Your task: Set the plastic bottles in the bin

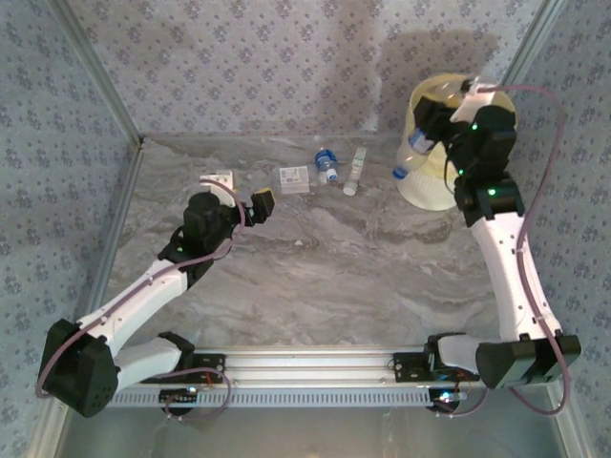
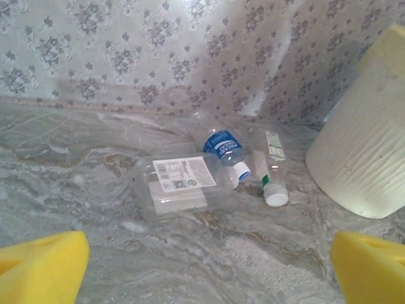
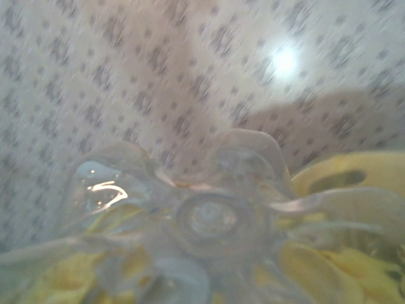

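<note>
- My left pincer (image 1: 263,202) hangs above the grey marbled surface (image 1: 334,277). Its yellow foam pads (image 2: 41,269) are spread wide with nothing between them.
- At about 2 to 3 o'clock from it, three plastic bottles lie close together on their sides: a flat clear square bottle with a white label (image 2: 180,182), a clear bottle with a blue label (image 2: 224,149), and a slim clear bottle with a white cap (image 2: 272,177).
- The large round cream-yellow bin (image 1: 439,186) stands at 2 o'clock on the surface.
- My right pincer (image 1: 422,134) is above the bin, clamped on a clear blue-capped bottle (image 1: 412,153) whose cap points down towards 7 o'clock.
- In the right wrist view, the base of that bottle faces the camera, with the bin's rim at 3 o'clock.
</note>
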